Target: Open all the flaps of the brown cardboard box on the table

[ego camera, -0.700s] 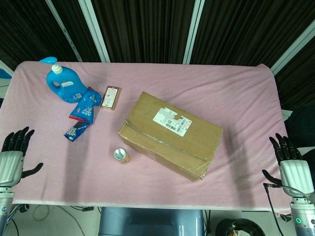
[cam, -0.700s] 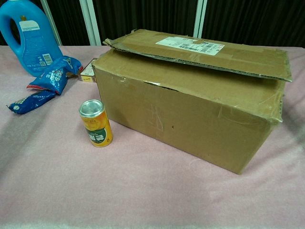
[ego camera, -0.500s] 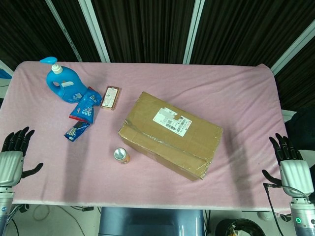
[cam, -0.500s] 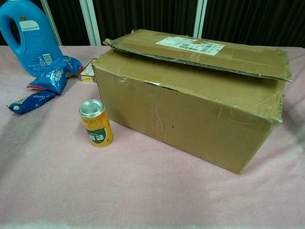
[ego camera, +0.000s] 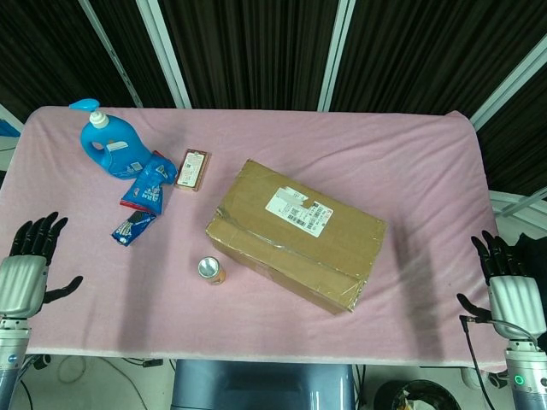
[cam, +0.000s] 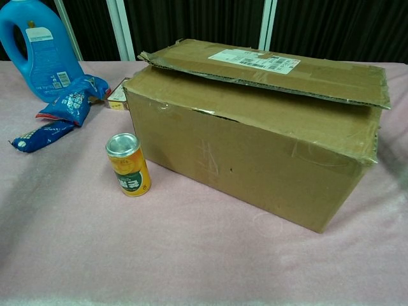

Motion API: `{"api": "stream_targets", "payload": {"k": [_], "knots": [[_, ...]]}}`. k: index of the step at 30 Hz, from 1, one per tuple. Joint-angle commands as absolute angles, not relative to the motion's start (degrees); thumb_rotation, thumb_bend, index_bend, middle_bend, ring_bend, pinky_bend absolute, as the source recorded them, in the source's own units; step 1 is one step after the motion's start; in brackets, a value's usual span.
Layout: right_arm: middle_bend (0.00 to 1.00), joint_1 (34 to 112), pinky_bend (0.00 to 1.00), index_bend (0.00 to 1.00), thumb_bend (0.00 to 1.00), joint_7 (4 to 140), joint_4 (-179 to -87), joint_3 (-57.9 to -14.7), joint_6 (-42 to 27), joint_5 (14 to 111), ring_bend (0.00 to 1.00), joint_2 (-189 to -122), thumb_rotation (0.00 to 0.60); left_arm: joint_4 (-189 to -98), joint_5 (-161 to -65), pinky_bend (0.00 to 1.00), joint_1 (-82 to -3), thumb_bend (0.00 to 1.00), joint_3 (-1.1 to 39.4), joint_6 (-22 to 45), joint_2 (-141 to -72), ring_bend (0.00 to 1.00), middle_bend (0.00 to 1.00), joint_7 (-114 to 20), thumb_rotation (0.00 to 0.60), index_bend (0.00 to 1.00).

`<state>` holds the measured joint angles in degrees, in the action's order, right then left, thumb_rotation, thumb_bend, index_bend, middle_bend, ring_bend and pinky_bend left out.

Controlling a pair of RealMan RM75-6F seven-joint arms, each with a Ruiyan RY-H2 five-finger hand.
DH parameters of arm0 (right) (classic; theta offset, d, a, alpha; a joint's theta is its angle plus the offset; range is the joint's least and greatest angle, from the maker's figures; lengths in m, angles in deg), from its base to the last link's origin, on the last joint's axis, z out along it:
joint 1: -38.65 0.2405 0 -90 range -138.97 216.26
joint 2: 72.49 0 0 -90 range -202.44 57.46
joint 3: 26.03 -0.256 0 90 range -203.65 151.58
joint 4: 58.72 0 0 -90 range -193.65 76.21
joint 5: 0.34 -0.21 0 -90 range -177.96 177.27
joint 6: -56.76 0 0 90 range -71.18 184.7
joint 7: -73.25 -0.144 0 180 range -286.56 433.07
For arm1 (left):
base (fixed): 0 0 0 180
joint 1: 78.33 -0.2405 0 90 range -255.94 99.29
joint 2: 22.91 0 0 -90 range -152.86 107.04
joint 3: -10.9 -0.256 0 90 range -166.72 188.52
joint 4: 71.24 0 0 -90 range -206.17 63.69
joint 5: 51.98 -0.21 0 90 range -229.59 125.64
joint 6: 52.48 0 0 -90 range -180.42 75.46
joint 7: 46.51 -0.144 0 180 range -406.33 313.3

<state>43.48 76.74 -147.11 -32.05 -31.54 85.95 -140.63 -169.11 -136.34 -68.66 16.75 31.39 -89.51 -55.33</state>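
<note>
My left hand [ego camera: 24, 272] hovers at the near left corner of the worktop [ego camera: 410, 162], fingers spread wide and holding nothing. My right hand [ego camera: 510, 290] hangs just off the near right corner, equally spread and empty. The brown cardboard box [ego camera: 295, 235] sits at an angle near the middle of the worktop, well apart from both hands. In the chest view its long top flap [cam: 268, 69] lies down but slightly lifted at the seam; none of its flaps is open yet.

I judge the main risk is the small can [cam: 129, 164] standing just beside the box's near left end: a reach from my left could knock it over. Pulling one flap hard could also slide or tip the box, since nothing braces it.

The worktop to the right of the box is bare pink cloth, giving my right hand open room. Toward the far left corner sit a blue bottle [ego camera: 107, 145], blue packets [ego camera: 144, 198] and a small flat carton [ego camera: 192, 169].
</note>
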Motion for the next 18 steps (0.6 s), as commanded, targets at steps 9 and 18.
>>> {"api": "stream_targets", "payload": {"k": [9,18], "knots": [[0.00,43.80,0.22,0.00,0.21,75.54,-147.55,-32.86,-30.32,83.91,0.00,-140.83,0.600,-180.84,-132.48,0.00,-56.66,0.24,24.59,20.53,-85.77,0.00,0.00,-69.27,0.600,0.00],[0.00,43.82,0.22,0.00,0.21,74.00,-147.99,-33.69,-28.95,81.19,0.00,-140.59,0.600,-183.17,-118.64,0.00,-44.89,0.24,28.55,10.69,-91.57,0.00,0.00,-80.93,0.600,0.00]]}}
